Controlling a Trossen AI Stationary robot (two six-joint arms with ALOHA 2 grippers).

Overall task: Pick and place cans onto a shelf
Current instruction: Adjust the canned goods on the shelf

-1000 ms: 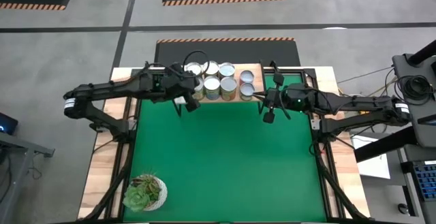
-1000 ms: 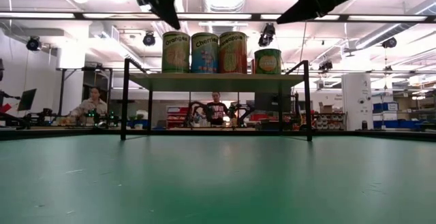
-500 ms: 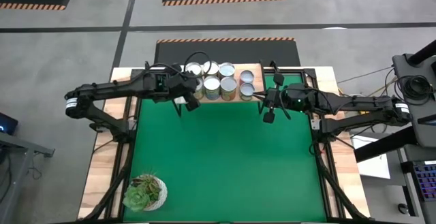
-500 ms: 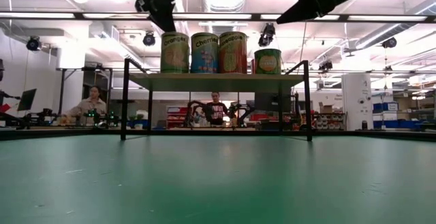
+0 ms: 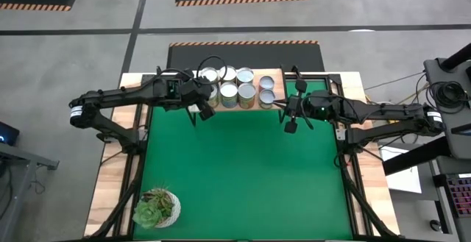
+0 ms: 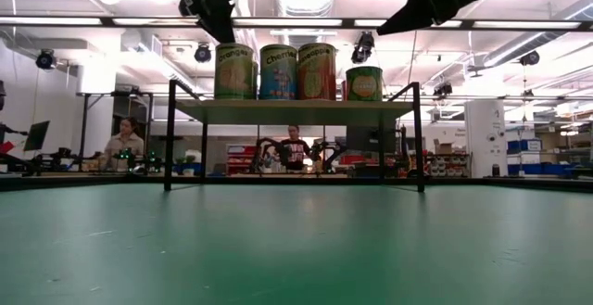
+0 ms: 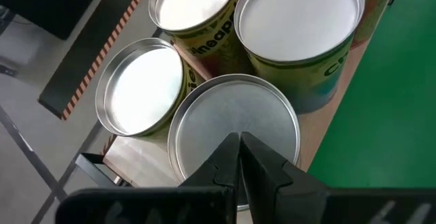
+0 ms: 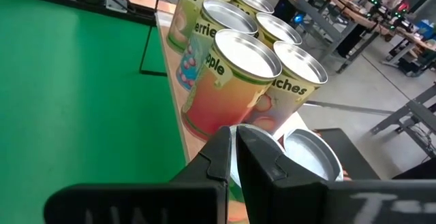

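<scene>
Several silver-topped cans stand upright in two rows on the light-wood shelf, at the table's far edge. In the low view they stand on the shelf board. My left gripper is shut at the shelf's left front corner, its tip over the front-left can, which is the leftmost can in the low view. My right gripper is shut and empty. It hangs in the air in front of the shelf's right end, and the right wrist view shows the cans beyond it. My left gripper has its shut fingertips on the lid of the front-left can, inside its raised rim. The fingers slant down from the near-left side. The can stands upright on the shelf.
A potted green succulent stands at the mat's near left corner. The green mat lies open between it and the shelf. The shelf has thin black legs. People sit at benches in the room behind.
My left gripper, shut, has gone a little toward the table's left edge over the shelf's corner. The front-left can has slid slightly the same way on the shelf and stays upright.
</scene>
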